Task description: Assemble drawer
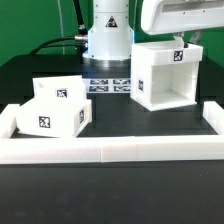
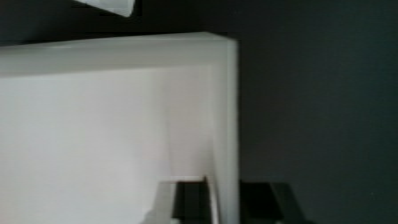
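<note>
The drawer is in loose parts. Its tall casing (image 1: 163, 78) stands upright toward the tabletop's far edge on the exterior view's right, with its open face turned to the near edge. That seems a sensible pose, since the mouth can take a tray slid in from the front. The tray pieces (image 1: 55, 108) sit well apart from it, toward the edge on the exterior view's left. They lie just inside the border rail (image 1: 110, 150), which runs across the tabletop well in from the near edge and turns back at both ends, probably as a fence to square parts against. The gripper (image 1: 186, 42) is at the casing's upper rear corner on the exterior view's right. In the wrist view the gripper (image 2: 224, 190) has a dark finger (image 2: 183, 203) on each side of the thin edge of a casing (image 2: 107, 130) wall. This looks like a hold for shifting or steadying the box, but it cannot be told whether the pads pinch the wall or stand slack. The tray pieces show three tags, yet it is unclear whether they are one tray or two stacked, and no knob can be made out. The casing's rear and far wall are hidden. A white scrap (image 2: 111, 6) is cut off by the wrist frame and cannot be identified. The marker board (image 1: 110, 86) lies flat by the robot base (image 1: 108, 35), partly hidden behind the casing.
</note>
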### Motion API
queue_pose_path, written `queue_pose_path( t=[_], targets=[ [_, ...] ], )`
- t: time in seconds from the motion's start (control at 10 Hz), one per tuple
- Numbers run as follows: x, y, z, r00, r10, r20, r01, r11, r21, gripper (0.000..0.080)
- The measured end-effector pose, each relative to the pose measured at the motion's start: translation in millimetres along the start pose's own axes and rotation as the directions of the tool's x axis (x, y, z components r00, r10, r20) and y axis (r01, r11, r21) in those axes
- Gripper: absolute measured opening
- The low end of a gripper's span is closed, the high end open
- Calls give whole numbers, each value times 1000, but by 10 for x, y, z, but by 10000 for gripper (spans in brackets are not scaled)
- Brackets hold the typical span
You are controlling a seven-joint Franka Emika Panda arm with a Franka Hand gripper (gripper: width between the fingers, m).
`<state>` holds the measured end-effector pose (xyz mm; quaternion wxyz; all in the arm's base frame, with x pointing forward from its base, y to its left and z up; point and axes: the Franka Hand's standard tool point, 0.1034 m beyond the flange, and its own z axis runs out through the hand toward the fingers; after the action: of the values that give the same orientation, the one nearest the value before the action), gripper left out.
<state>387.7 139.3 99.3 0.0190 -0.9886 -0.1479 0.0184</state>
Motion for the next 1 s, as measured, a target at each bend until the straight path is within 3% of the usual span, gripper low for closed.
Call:
queue_pose_path(
  t=[0.1,0.8,1.0],
  targets=[
    [2,-2,-1,1000,0,-1,0,1000,0,36],
    [11,18,-3,1000,4,-1,-4,1000,0,37],
    [130,219,-15,998,57,-7,-57,998,-1,38]
  ],
)
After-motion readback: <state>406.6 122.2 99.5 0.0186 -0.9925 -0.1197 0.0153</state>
